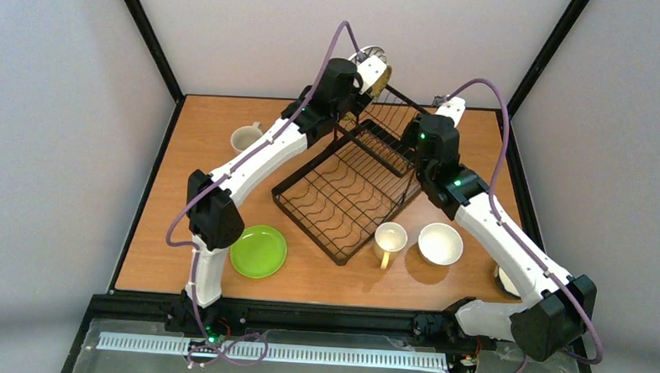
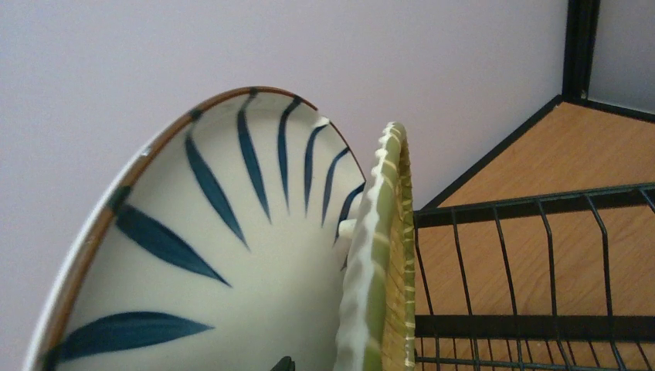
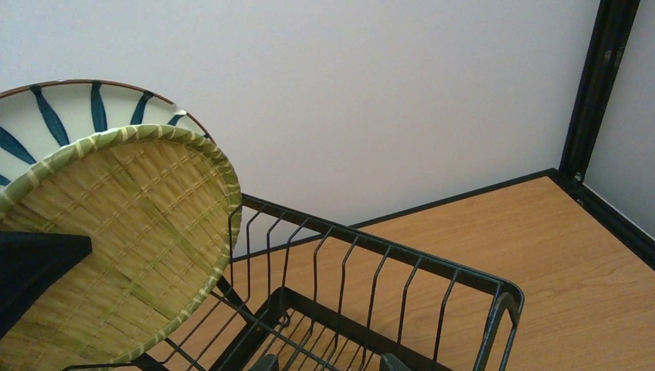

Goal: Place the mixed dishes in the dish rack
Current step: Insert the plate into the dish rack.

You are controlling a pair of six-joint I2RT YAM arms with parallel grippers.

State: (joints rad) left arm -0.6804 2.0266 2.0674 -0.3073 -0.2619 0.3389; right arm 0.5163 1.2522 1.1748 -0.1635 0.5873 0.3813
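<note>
Clamping the bamboo plate (image 3: 116, 247), the left hand (image 1: 375, 75) hangs by the dish rack (image 2: 533, 204).

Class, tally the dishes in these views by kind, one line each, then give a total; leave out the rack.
Plates: 3 (striped plate, bamboo plate, lime-green plate)
Mugs: 2 (far mug, near mug)
Bowls: 1 (white bowl)
Partly hidden dish, kind unclear: 1
Total: 7
</note>
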